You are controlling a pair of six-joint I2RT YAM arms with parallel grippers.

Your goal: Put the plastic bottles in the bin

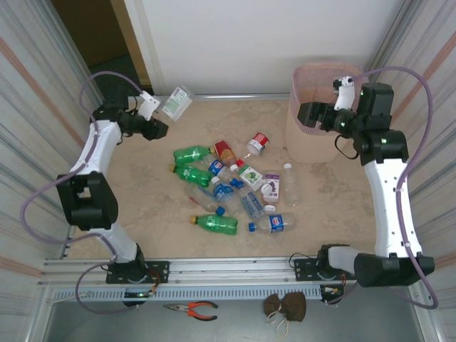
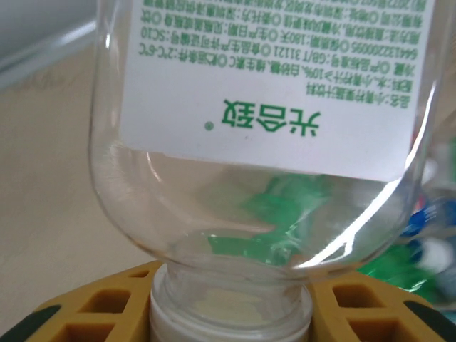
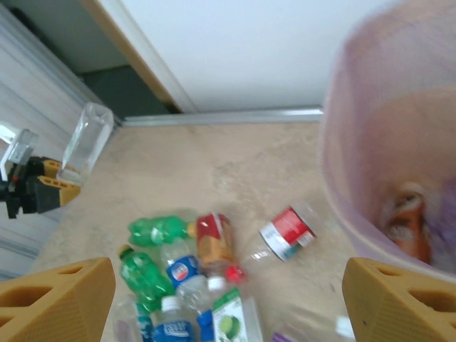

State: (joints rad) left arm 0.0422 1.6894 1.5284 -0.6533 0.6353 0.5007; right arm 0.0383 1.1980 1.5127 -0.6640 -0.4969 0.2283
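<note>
left gripper (image 1: 158, 108) pinches the clear, white-labelled plastic bottle (image 1: 177, 103) by its neck, aloft far left. i'd swing it high over the pale pink mesh bin (image 1: 313, 71), far right; right gripper (image 1: 308, 114) gapes empty.

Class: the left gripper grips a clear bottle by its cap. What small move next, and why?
Probably swing the left gripper rightward toward the bin. It is shut on the clear white-labelled bottle, held at the far left, while the bin stands far right, so the bottle must cross before release.
</note>
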